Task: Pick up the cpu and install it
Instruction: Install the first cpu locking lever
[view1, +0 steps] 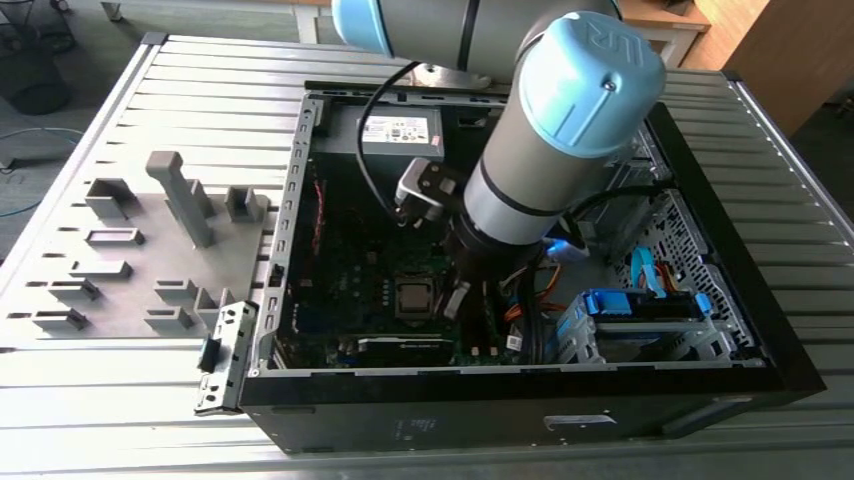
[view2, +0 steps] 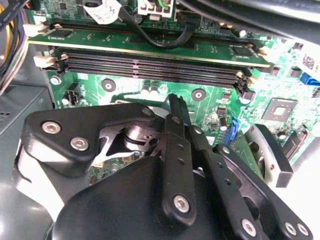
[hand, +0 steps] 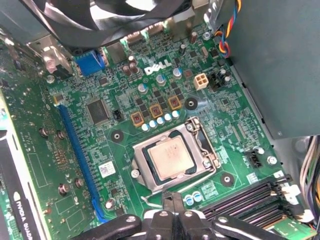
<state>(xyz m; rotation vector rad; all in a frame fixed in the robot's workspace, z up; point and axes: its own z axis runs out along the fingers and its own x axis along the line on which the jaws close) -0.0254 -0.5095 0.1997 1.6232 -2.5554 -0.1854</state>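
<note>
The cpu (hand: 171, 159), a small square chip with a pale metal top, lies flat in its socket on the green motherboard (hand: 100, 90), framed by the socket's metal bracket. In the exterior view the cpu (view1: 414, 297) sits in the left part of the open computer case (view1: 534, 400). My gripper (hand: 173, 197) hovers just beside the socket, apart from the chip. Its two thin black fingers are pressed together with nothing between them. In the second wrist view my gripper (view2: 173, 100) points down at the board below the memory slots (view2: 150, 65). In the exterior view my gripper (view1: 458, 300) is right of the chip.
Grey plastic holder blocks (view1: 134, 250) stand on the slatted table at the exterior view's left. Inside the case are a graphics card (hand: 20, 200), a black fan (hand: 125, 15), loose cables (view1: 387, 120) and a blue drive cage (view1: 627, 310). The case walls hem the arm in.
</note>
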